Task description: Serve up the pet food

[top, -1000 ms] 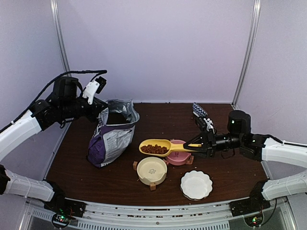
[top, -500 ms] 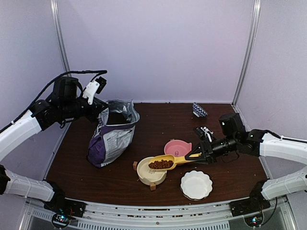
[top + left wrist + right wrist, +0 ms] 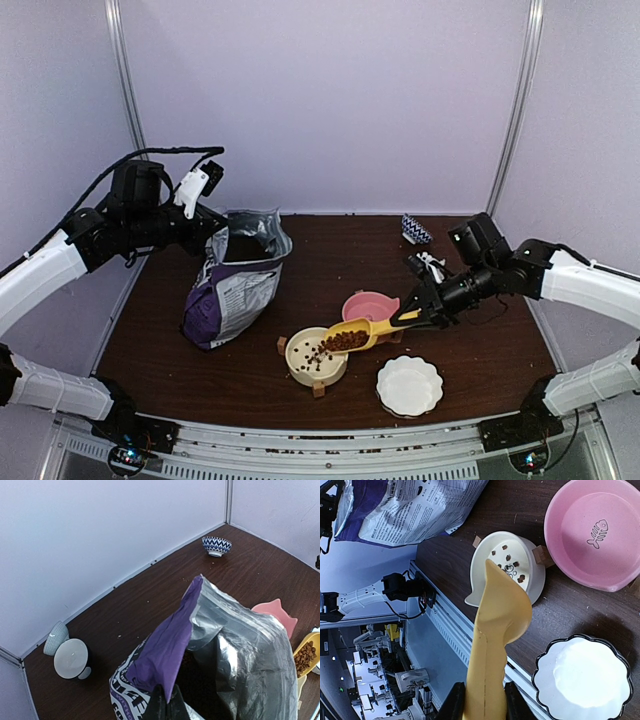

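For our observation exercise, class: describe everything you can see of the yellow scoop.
The yellow scoop looks like smooth plastic, with a deep rounded cup and a long flat handle. The right gripper clamps the handle end. It is tilted, mouth down, over the cream bowl, brown kibble spilling from it into the bowl.

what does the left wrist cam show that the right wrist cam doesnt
Only the left wrist: the blue patterned bowl by the back wall, a pale grey bowl and a white round dish at far left, the purple bag's silver inside, and pet food in the yellow scoop's cup. Only the right wrist: a few pieces lying inside the cream bowl, the white scalloped plate, and the right gripper's hold on the scoop's handle. Both: the bag, the scoop and the pink bowl.
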{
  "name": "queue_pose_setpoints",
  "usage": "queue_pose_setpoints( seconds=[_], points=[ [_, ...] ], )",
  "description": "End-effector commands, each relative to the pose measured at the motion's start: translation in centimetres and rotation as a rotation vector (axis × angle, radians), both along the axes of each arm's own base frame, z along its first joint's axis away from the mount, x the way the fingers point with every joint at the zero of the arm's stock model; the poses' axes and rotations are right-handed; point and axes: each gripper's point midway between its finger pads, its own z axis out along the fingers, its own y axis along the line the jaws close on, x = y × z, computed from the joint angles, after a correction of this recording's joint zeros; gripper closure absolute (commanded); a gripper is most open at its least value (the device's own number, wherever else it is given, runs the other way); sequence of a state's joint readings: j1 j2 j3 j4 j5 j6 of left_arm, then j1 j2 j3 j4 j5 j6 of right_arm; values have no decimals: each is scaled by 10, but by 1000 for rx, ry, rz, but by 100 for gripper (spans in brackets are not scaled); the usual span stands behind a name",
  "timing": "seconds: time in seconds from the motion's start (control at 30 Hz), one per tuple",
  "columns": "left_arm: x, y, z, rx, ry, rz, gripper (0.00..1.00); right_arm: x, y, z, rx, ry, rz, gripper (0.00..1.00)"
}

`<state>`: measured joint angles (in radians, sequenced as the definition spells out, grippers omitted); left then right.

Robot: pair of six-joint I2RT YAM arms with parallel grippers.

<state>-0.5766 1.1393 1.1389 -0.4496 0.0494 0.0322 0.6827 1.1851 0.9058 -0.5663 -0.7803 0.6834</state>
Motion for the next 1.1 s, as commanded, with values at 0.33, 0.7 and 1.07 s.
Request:
queue_pose_setpoints(
  seconds=[0.33,0.7,1.07],
  points=[
    [0,0,6,-24,-14,-13,100,11,-15,30,-162,-61,9,95],
    [-2,0,7,-29,-12,-20,100,8,-1,41,-209,-93,81,95],
    [-17,-17,11,-54,-6,-136,100,23,3,77,-178,-239,51,95]
  ],
)
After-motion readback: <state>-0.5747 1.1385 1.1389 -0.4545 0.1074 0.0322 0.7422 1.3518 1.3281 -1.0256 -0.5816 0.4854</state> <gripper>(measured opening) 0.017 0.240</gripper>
